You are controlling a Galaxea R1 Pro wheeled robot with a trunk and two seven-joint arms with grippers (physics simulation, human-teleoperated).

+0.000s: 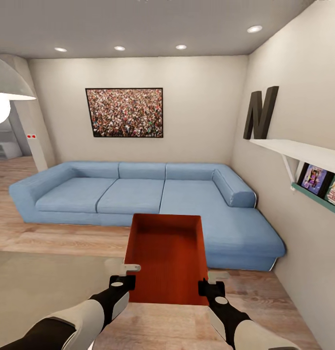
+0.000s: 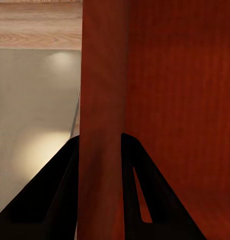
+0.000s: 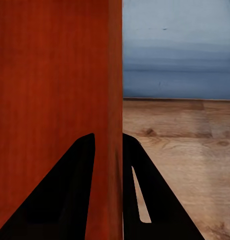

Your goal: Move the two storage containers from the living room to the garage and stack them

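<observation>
I am in the living room, holding one red-orange storage container (image 1: 167, 257) lifted in front of me, its open top facing up. My left gripper (image 1: 126, 281) is shut on its left wall near the front corner, and in the left wrist view the gripper (image 2: 100, 150) has a finger on each side of that wall (image 2: 102, 100). My right gripper (image 1: 209, 287) is shut on the right wall, which the right wrist view shows pinched (image 3: 109, 145) with the box's inside (image 3: 50, 75) beside it. The other storage container and the garage are out of view.
A blue corner sofa (image 1: 138, 194) stands just beyond the box and runs along the right wall. A beige rug (image 1: 50, 282) lies at the left on light wood planks (image 1: 264, 291). A white wall shelf (image 1: 303, 153) juts out at the right. A lamp shade (image 1: 4, 87) hangs at the upper left.
</observation>
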